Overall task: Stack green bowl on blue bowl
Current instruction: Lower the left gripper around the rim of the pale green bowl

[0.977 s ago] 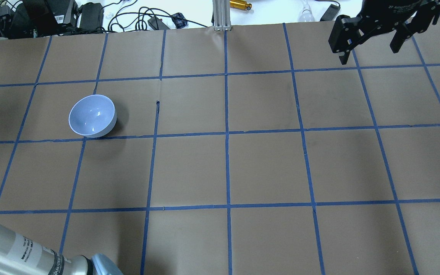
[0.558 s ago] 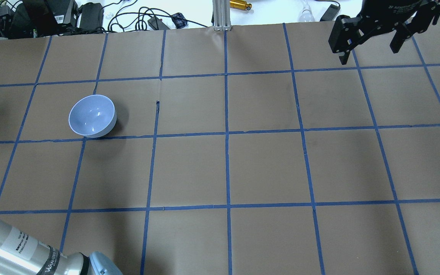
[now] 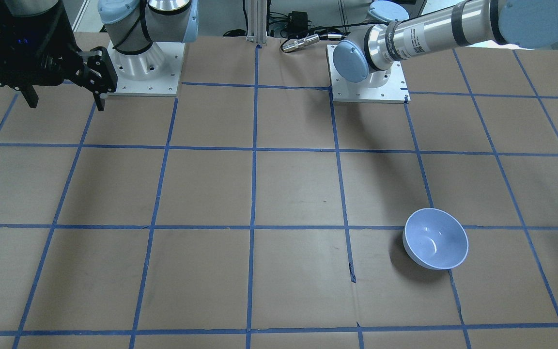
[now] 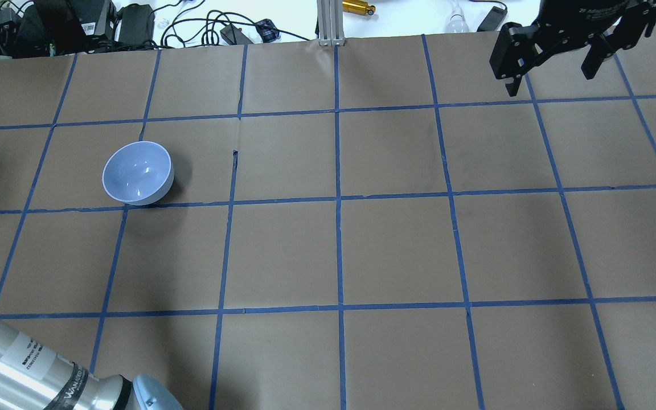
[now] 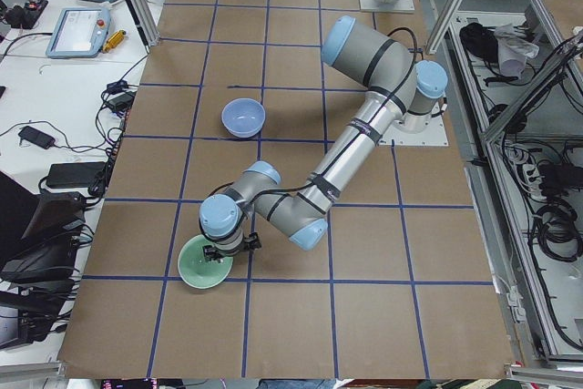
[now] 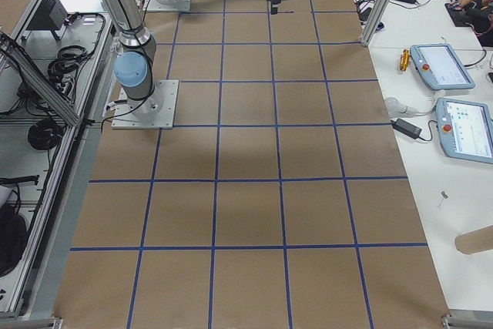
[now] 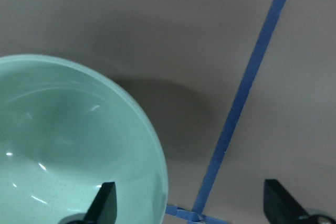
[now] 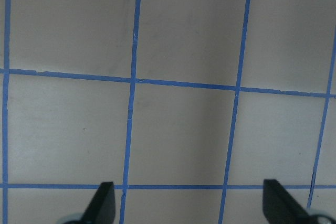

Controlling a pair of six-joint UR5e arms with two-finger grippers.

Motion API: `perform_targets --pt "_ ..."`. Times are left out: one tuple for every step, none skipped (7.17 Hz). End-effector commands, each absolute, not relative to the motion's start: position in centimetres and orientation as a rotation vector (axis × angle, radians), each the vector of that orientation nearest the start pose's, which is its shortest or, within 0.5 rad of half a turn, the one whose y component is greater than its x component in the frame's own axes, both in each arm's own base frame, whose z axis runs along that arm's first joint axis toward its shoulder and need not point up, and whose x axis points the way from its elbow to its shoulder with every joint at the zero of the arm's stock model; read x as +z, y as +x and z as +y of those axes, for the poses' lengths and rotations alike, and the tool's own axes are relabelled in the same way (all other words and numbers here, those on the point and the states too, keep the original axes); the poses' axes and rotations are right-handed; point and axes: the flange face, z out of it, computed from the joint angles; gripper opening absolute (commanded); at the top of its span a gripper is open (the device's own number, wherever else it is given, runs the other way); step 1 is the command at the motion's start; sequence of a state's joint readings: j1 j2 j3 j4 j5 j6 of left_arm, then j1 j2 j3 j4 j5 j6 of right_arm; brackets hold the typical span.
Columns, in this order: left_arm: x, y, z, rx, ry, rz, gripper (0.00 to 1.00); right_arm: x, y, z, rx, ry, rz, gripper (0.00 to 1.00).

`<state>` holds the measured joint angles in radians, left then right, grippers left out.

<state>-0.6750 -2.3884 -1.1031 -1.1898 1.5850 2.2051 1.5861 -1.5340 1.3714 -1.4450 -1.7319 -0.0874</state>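
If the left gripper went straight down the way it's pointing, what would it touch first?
Most likely the green bowl: the left gripper is open astride its rim, one finger above the bowl's inside, the other above the table. Its height is unclear.

Robotics lab: a paper-covered table (image 4: 396, 250) with arm bases (image 3: 143, 68) bolted on, flanked by teach pendants (image 6: 443, 67), cables (image 4: 191, 25) and aluminium framing (image 4: 328, 23).

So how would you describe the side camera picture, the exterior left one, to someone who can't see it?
A silver and blue robot arm bends low over a brown table gridded with blue tape, its gripper at the rim of a mint green bowl. A pale blue bowl stands apart, farther back.
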Motion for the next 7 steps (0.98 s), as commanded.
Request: perform_targets --pt "21.19 52.89 -59.21 0.025 1.996 2.400 0.96 55.61 12.51 -50.41 -0.051 -0.165 3.299 1.00" --pt "21.14 52.92 -59.24 0.025 2.015 2.385 0.96 55.61 12.51 -50.41 -0.051 -0.165 3.299 1.00" --pt "20.96 53.00 -59.30 0.025 2.012 2.377 0.96 55.61 12.51 -50.41 -0.051 -0.165 3.299 1.00" --pt "20.31 53.45 -59.68 0.024 1.983 2.346 0.92 55.61 12.51 -50.41 -0.051 -0.165 3.299 1.00" --pt "20.20 53.46 -59.71 0.022 1.982 2.346 0.90 55.61 12.51 -50.41 -0.051 -0.165 3.299 1.00" --pt "20.20 53.35 -59.85 -0.006 1.983 2.345 0.87 55.61 12.51 -50.41 -0.051 -0.165 3.299 1.00" --pt "20.20 53.34 -59.86 -0.009 1.983 2.345 0.77 55.61 12.51 -50.41 -0.051 -0.165 3.299 1.00"
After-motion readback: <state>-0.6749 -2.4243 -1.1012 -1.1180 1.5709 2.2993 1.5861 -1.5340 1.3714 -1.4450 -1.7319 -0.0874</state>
